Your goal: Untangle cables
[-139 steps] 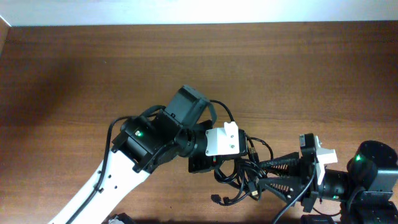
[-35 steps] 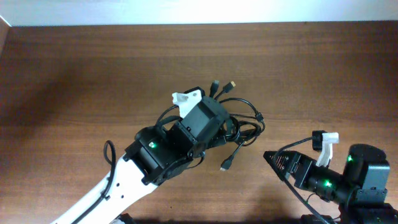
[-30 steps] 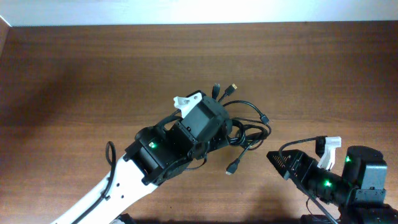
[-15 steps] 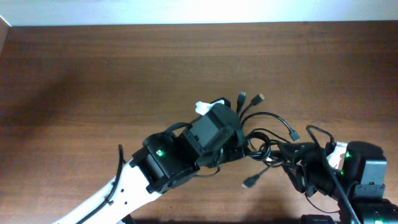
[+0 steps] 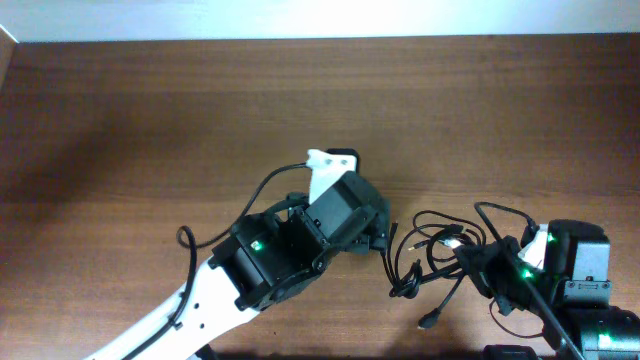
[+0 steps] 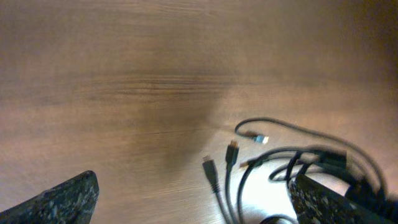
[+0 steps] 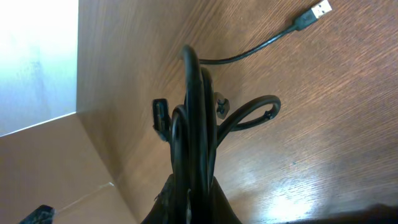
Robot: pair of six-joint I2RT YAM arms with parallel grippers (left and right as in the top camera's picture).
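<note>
Right gripper (image 7: 188,194) pinches the thin black knotted cables (image 7: 196,106); left gripper (image 6: 198,200) gapes empty. Risk: pulling one-handed may cinch them tighter.

Bare table (image 5: 150,120) lay open at the far side and left.
Cables (image 5: 437,262) cluttered the gap between left arm (image 5: 290,250) and right arm (image 5: 570,275).

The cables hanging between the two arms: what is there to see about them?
The cables are a few thin, black, rubbery-looking cords looped into one loose tangle held above the wooden table. Several free ends carry small plugs; one plug has a shiny metal tip, and another is pale-tipped. The right gripper is shut on a bunch of strands, which stand up from between its fingers. The left gripper is open at the tangle's other side; whether it touches the cords is unclear.
</note>
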